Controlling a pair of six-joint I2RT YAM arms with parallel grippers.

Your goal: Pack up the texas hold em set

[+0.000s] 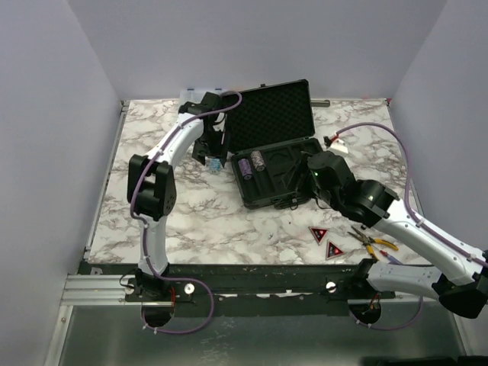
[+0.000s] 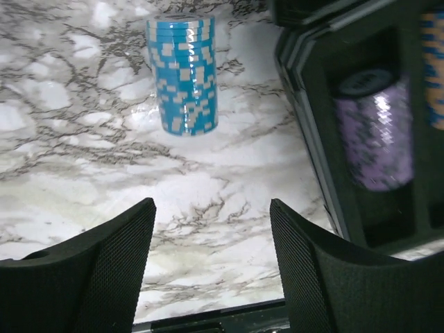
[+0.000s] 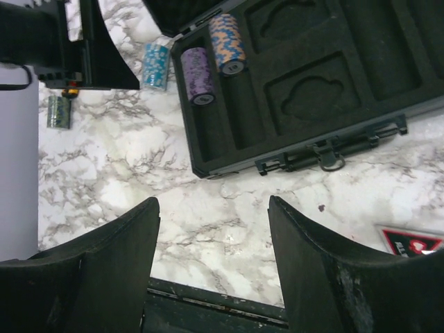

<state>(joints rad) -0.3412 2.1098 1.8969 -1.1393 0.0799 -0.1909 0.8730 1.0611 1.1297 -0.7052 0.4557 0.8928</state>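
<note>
The black briefcase [image 1: 293,179] lies open mid-table, its foam lid [image 1: 271,114] raised. A purple chip stack [image 1: 245,166] and an orange-blue stack [image 1: 258,162] lie in the tray's left slots; they also show in the right wrist view, the purple stack [image 3: 198,75] beside the orange-blue one [image 3: 227,43]. A blue stack [image 2: 182,73] stands on the table just left of the case. My left gripper [image 2: 211,243] is open and empty, short of that stack. A dark stack [image 3: 59,111] stands further left. My right gripper [image 3: 214,243] is open and empty, above the table in front of the case. Two red-black triangles [image 1: 318,234] lie near the front.
Orange-handled pliers [image 1: 374,242] lie right of the triangles. A clear organiser box [image 1: 194,95] sits at the back behind the left arm. A small white part of my right arm shows right of the case. The case latch [image 3: 326,149] faces my right gripper.
</note>
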